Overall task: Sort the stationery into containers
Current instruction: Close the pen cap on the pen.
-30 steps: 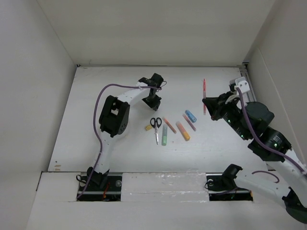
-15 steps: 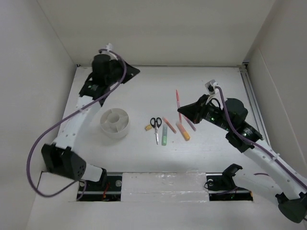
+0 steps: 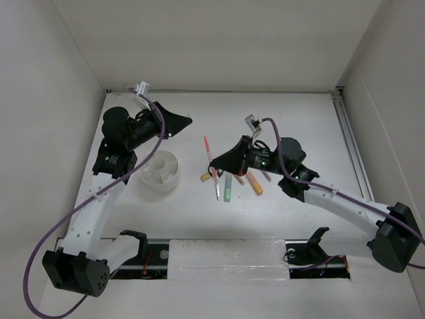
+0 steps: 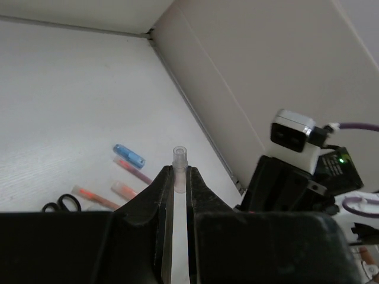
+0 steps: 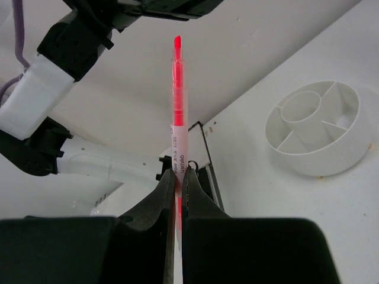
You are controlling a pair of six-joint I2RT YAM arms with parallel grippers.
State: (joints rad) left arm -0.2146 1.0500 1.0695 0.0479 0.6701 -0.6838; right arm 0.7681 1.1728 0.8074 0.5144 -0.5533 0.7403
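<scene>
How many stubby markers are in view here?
3. The green stubby marker lies by the black-handled scissors, the orange stubby marker right of it. The blue stubby marker shows only in the left wrist view; from above the right arm hides it.

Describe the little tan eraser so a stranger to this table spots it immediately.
Find the round white tub left of centre on the table. Just right of it starts a row of stationery; the eraser is its leftmost piece, beside the scissors. It is the only tan item, a stub far shorter than the green marker.
</scene>
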